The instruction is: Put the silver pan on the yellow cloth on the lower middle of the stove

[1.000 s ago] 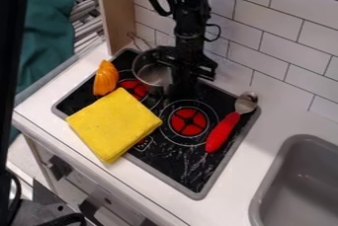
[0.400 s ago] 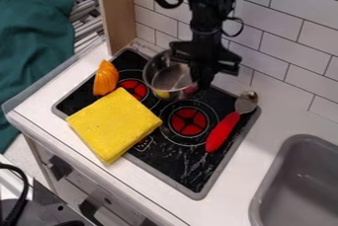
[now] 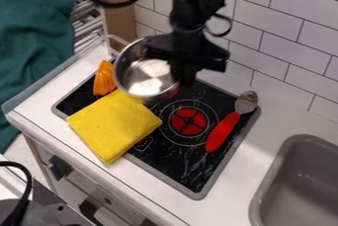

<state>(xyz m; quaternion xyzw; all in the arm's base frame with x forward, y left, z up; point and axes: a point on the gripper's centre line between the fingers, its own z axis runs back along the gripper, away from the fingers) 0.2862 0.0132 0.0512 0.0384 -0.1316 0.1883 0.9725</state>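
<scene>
The tool [image 3: 183,78], closed on the right rim of the silver pan [image 3: 147,77], holds it above the far left of the stove [image 3: 175,163], seemingly mid-carry, with a nearward shift and level lowering onto the yellow cloth [image 3: 113,125] due next.

At upper centre I see a shiny, smooth metal pan [image 3: 145,74] — lower left of it, a matt yellow cloth [image 3: 113,125] — and right of centre, a glossy black stovetop [image 3: 173,163].
</scene>
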